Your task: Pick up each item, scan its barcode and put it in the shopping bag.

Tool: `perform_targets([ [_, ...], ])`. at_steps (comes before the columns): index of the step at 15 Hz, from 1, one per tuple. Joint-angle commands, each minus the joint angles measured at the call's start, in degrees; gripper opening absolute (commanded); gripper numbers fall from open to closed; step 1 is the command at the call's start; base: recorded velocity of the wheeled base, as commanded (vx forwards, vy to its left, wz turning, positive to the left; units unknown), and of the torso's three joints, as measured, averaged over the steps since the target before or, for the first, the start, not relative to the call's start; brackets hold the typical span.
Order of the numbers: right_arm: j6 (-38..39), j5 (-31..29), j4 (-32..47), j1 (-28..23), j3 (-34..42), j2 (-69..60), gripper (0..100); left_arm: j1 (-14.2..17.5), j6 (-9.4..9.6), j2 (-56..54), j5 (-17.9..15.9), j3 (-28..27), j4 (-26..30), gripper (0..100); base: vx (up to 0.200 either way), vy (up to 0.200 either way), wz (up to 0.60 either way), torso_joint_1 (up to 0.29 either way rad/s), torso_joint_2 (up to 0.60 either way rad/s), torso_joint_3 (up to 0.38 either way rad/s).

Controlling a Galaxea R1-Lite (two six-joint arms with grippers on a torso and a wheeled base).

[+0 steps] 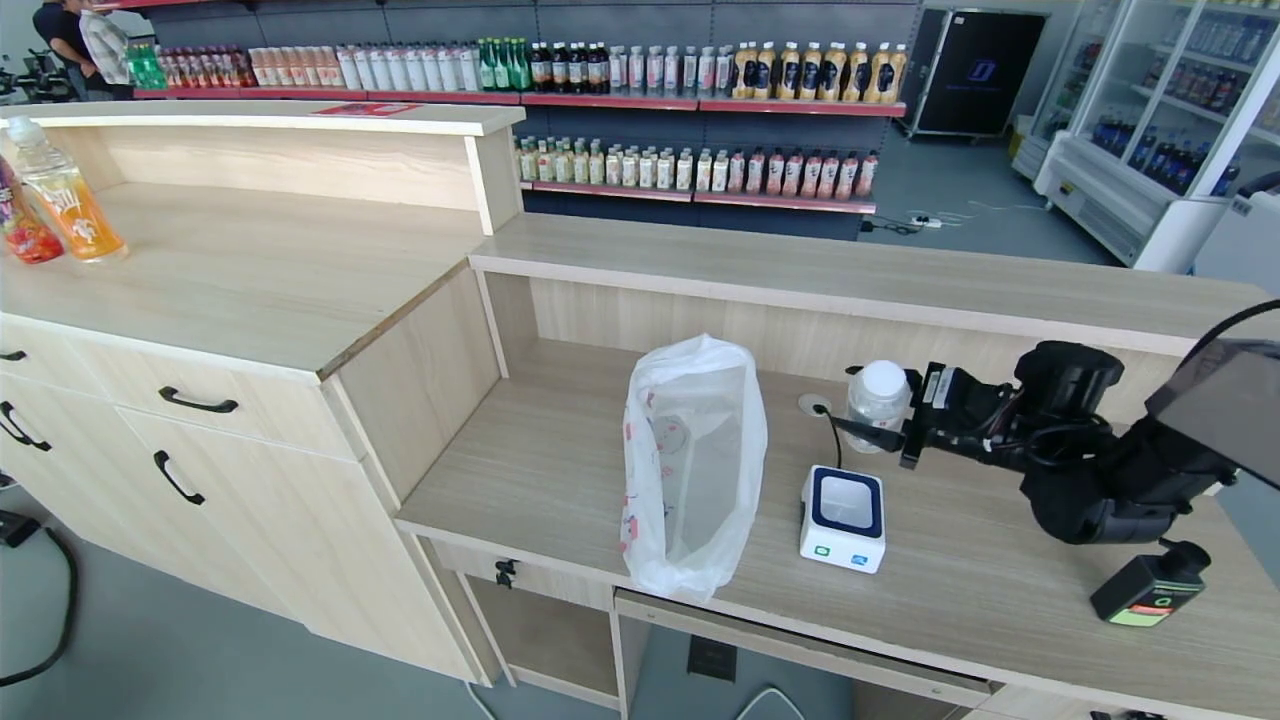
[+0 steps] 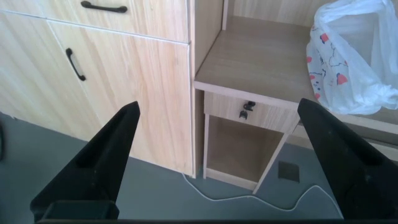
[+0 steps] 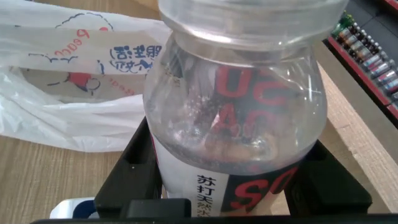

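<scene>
The right gripper (image 1: 880,428) clamps the clear bottle (image 1: 878,395) just behind the scanner (image 1: 843,517), beside the open shopping bag (image 1: 693,465) at the counter (image 1: 560,470) front edge, while the left gripper (image 2: 217,107) hangs spread wide off the counter's left corner.

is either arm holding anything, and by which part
Right tool grips the clear plastic white-capped bottle around its labelled body; left tool is empty.

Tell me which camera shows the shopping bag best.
The head view: the shopping bag stands whole, upright, beside the scanner. The left wrist view catches just one side of it, cut off at the edge. The right wrist view shows some of its crumpled plastic behind the bottle.
</scene>
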Motion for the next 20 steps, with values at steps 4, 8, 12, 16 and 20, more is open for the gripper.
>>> perform_targets([
  [4,23.3,-8.2,36.8,-16.8,13.5,-46.2,0,0.0,-0.09,0.0,0.0,0.0,0.0,100,0.0,0.0,0.0,0.0,0.0,0.0],
  [8,41.7,-40.7,40.9,-15.4,17.6,-54.0,0,0.0,0.0,0.0,0.0,0.0,0.0,100,0.0,0.0,0.0,0.0,0.0,0.0],
  [12,33.3,-59.3,39.5,-10.8,21.1,-58.3,0,0.0,0.0,0.0,0.0,0.0,0.0,100,0.0,0.0,0.0,0.0,0.0,0.0],
  [16,33.0,-59.5,36.4,-10.5,20.6,-57.3,0,0.0,-0.09,0.0,0.0,0.0,0.0,100,0.0,0.0,0.3,0.0,0.0,0.001],
  [20,32.8,-59.6,34.1,-5.6,18.1,-54.0,0,0.0,-0.09,0.0,0.0,0.0,0.0,100,0.0,0.0,0.6,0.0,0.01,0.001],
])
